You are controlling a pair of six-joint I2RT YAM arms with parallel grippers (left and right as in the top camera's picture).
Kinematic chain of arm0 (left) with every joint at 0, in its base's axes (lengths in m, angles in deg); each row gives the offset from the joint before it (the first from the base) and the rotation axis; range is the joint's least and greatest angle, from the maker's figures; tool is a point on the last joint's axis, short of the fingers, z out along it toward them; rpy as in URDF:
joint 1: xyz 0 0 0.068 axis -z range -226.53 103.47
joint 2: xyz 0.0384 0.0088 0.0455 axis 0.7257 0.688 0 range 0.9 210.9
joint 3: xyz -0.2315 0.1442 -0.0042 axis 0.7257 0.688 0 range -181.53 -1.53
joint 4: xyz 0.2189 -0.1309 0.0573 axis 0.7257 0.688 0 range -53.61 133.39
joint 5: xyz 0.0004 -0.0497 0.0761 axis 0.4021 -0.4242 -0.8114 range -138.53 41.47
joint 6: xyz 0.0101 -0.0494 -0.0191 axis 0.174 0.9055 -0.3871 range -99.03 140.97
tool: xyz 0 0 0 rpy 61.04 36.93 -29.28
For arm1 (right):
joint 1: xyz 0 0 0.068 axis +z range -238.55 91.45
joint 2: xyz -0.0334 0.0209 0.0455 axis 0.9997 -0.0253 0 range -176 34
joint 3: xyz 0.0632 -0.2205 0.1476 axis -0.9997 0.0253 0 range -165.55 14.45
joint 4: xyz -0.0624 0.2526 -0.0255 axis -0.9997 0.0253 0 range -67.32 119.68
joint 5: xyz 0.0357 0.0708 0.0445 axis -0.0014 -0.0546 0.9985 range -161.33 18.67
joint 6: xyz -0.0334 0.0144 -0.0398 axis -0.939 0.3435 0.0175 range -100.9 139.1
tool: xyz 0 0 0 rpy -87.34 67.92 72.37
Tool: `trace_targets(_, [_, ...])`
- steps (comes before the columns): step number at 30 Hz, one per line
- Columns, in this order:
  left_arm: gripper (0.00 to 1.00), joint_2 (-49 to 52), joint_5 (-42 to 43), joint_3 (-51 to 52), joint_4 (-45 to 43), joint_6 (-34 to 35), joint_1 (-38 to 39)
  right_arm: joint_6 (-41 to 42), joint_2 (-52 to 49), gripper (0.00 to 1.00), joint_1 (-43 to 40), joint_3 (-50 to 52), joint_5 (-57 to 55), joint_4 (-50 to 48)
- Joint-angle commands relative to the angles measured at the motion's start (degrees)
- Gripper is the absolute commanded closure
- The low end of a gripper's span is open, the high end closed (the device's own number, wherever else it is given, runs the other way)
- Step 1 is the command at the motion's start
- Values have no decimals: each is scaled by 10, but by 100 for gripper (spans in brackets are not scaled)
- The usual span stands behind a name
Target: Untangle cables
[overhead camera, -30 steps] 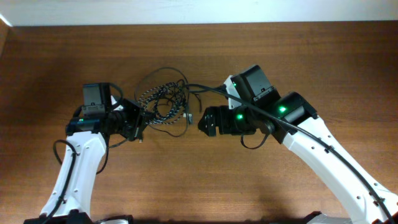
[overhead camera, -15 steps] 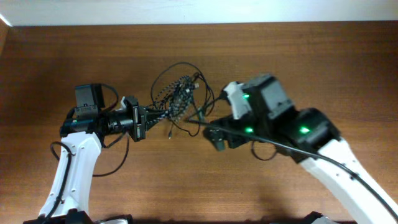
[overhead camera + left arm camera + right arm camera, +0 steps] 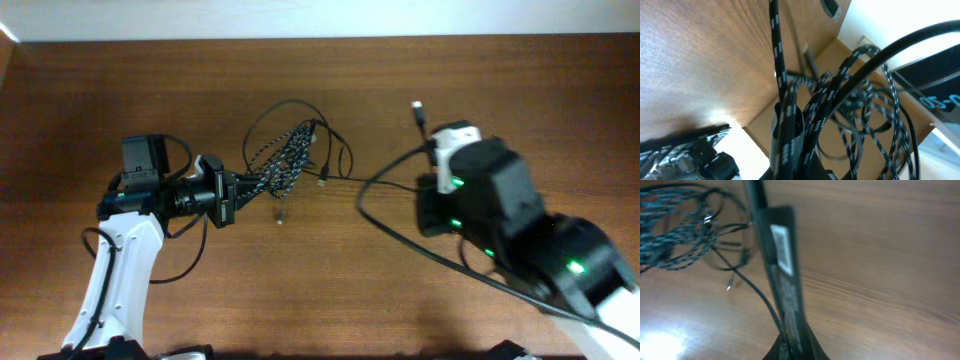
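I've got the left hand (image 3: 228, 190) pinching the speckled braided cord (image 3: 272, 166) and the right hand (image 3: 790, 342) clamped on a thin black cord (image 3: 754, 296) — the tangle (image 3: 292, 150) looks barely started, I'd say.

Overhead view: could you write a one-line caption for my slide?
Left tool grips the speckled cord tangle; right tool, shut on a thin black cord, holds it away to the right.

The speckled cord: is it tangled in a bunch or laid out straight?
Bunched. From overhead, the speckled cord doubles over itself in a clump beside the left gripper, with thin black cords mixed in.
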Motion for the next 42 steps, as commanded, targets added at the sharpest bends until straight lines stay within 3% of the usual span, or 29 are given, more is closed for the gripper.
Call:
trace_targets(1, [100,-9,-43,-10,-4,-42,-4,41,66,78,-47,-2,-48,29])
trace_targets(2, [100,-10,-32,-10,-12,-103,-4,43,76,52,-47,-2,-40,35])
trace_targets(5, [100,-9,104,-10,-103,-336,-4,43,64,25,-47,-2,-19,38])
trace_targets(6, [100,-10,157,-10,-123,-410,-4,43,54,20,-47,-2,7,35])
trace_targets(8, [100,-10,233,-10,-159,-564,-4,43,18,0,-47,-2,88,27])
trace_targets(11, [100,-10,190,-10,-152,-760,-4,43,-35,0,-47,-2,144,18])
trace_targets(13, [100,-9,49,-10,-135,-783,-4,36,-42,0,-47,-2,191,-4])
trace_targets(15, [100,-10,21,-10,-122,-784,-4,-51,-43,6,-47,-2,326,-54])
trace_targets(18, [100,-10,37,-10,-122,-783,-4,-94,-50,22,-47,-2,350,-66])
trace_targets(19, [100,-10,38,-10,-122,-783,-4,-94,-58,37,-47,-2,354,-66])
trace_targets(21, [100,-10,38,-10,-122,-783,-4,-95,-88,88,-47,-2,398,-68])
trace_targets(22, [100,-10,36,-10,-122,-783,-4,-95,-99,96,-47,-2,414,-68])
trace_targets(26, [100,-10,36,-10,-120,-781,-4,-137,-107,96,-29,-2,544,-87])
trace_targets(28, [100,-10,36,-10,-120,-781,-4,-163,-107,96,0,-2,547,-94])
trace_targets(34, [100,-9,36,-10,-118,-781,-4,-165,-107,96,77,-2,423,-129])
trace_targets(38, [100,-10,36,-10,-117,-781,-4,-137,-111,96,139,-2,281,-137])
trace_targets(42, [100,-10,36,-10,-109,-781,-4,-129,-157,96,153,-2,275,-160])
